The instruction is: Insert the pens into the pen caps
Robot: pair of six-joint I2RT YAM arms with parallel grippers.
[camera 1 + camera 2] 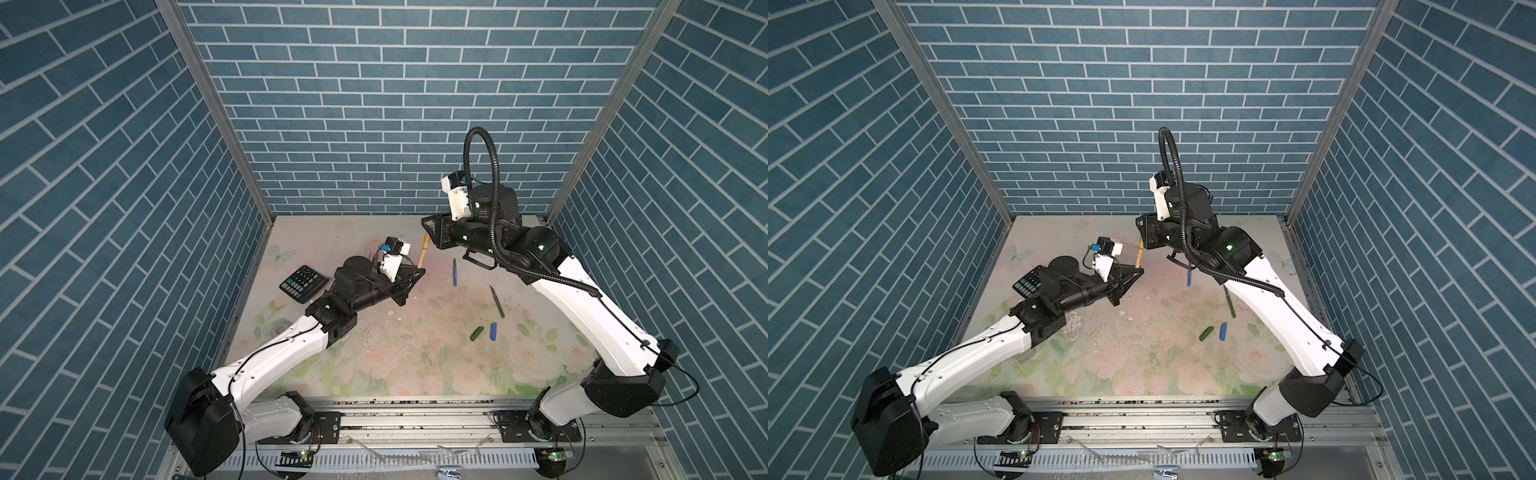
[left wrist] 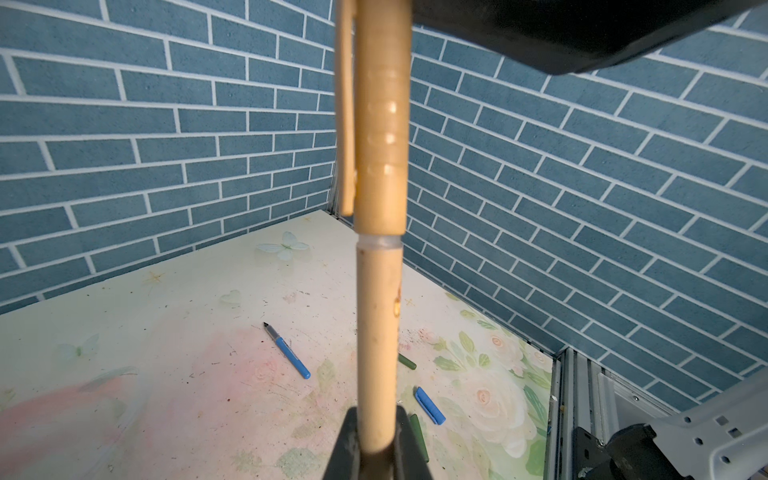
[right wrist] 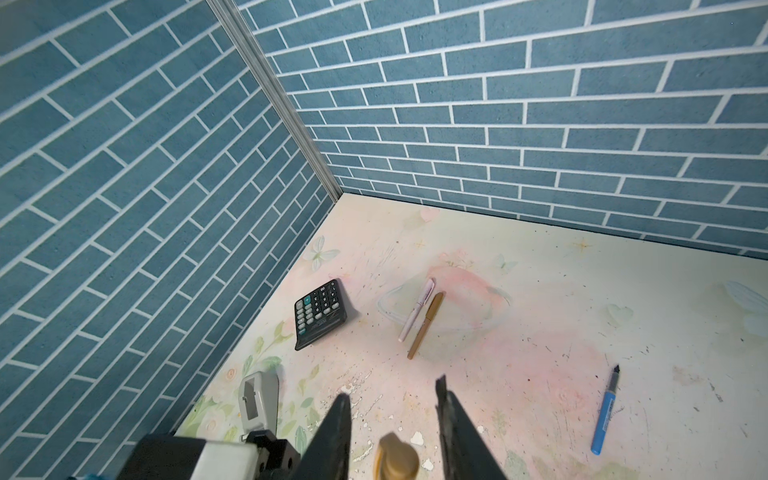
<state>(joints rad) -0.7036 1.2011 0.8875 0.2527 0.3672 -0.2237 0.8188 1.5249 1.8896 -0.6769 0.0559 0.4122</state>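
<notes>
**Gold-brown pen held capped between the two grippers**

Nearest the front edge of the floral table, right of centre, lie the green cap and the blue cap. They are just beside each other and not touching. A little farther back the dark green pen lies uncapped with its dark tip pointing toward the back wall. Beyond it and to the left, the blue pen lies the same way, also uncapped. Both pens are well apart from their caps. The black calculator sits at about that depth by the left wall.

Above the middle of the table the left gripper is clamped tight on the lower barrel of a gold-brown pen, which it holds nearly upright. A gold-brown cap sits over the pen's upper end, with a thin clear ring showing at the joint. Whether the cap is pushed fully home I cannot tell.

The right gripper has its jaws narrowly parted on either side of the cap's top, with a gap on each side.

In the right wrist view a pale pink pen and a second gold-brown pen lie side by side near the calculator. Both appear capped.
</notes>
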